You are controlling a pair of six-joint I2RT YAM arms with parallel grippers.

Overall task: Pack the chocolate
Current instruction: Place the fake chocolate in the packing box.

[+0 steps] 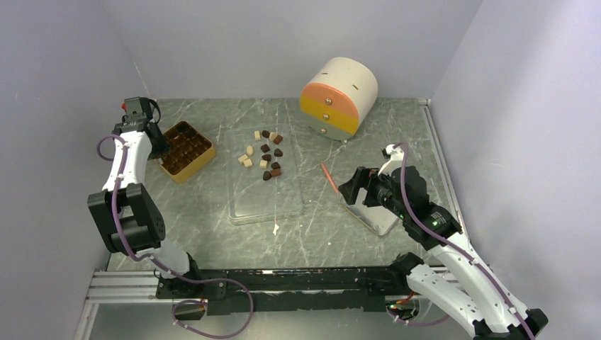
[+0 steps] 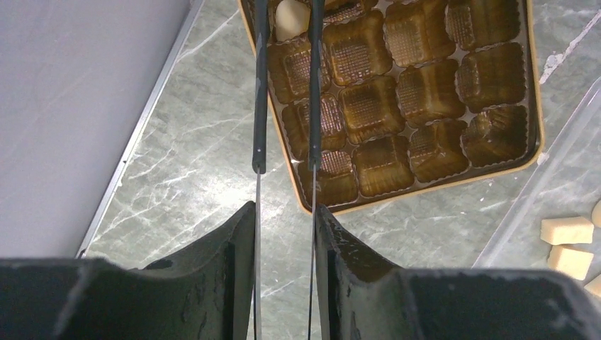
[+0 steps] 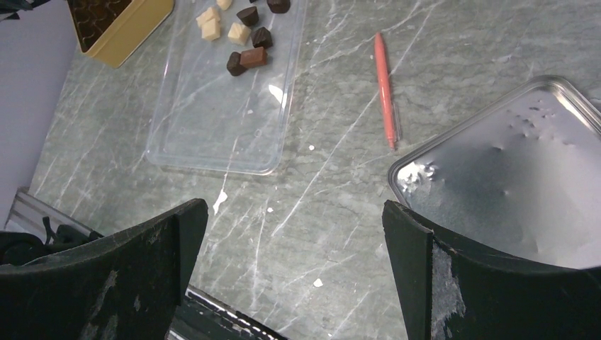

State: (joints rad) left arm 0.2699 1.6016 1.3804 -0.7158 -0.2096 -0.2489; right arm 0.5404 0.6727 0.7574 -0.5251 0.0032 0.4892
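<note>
Cream-white chocolate piece [image 2: 292,21] sits in an edge cell of the golden tray [image 2: 536,106], right between the thin tines of the left pincer [image 2: 287,8]; they stand narrowly apart, pinching or merely flanking it I cannot tell. To its right lies the loose chocolate [image 1: 266,154], ahead-left of the right pincer [image 3: 294,234], which is spread wide. No writing is legible
</note>
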